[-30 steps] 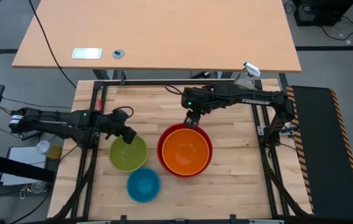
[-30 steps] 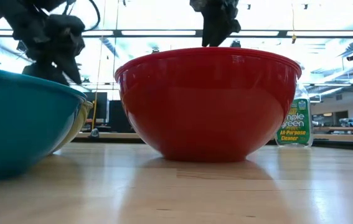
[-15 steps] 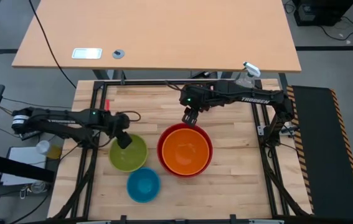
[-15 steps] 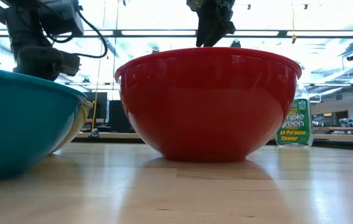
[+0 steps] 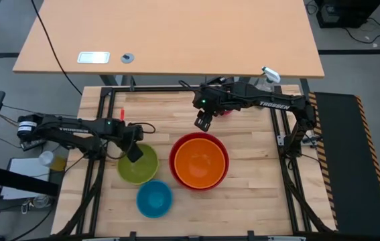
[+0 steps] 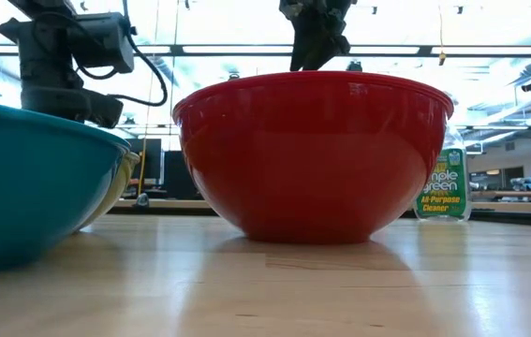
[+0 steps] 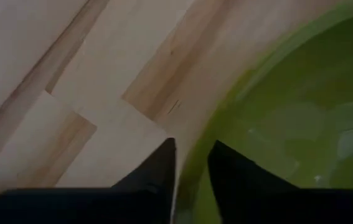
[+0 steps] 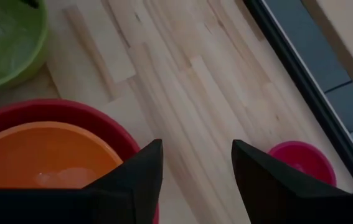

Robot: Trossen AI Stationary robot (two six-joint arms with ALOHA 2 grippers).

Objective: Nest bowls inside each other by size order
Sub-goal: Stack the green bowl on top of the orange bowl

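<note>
The orange bowl sits nested in the red bowl at the table's middle. The lime green bowl stands left of them, and the blue bowl stands nearer the front edge. The magenta pink bowl stands on the table beyond the red bowl. My left gripper is closing on the green bowl's far-left rim. My right gripper is open and empty, above the table between the red bowl's far rim and the pink bowl. My left gripper does not yet grip the green bowl's rim on its far-left side, one finger inside the bowl and one outside. The fingers come from above, pointing down. The bowl stands on the table.
A clear spray bottle with a green label stands at the table's far right corner and shows behind the red bowl in the low view. Bare wood lies at the table's front right and far left.
My left gripper has gone a little toward the near edge and down onto the green bowl's far-left rim. My right gripper has drawn away from the red bowl's far rim toward the table's far edge. The bowls have kept still.
</note>
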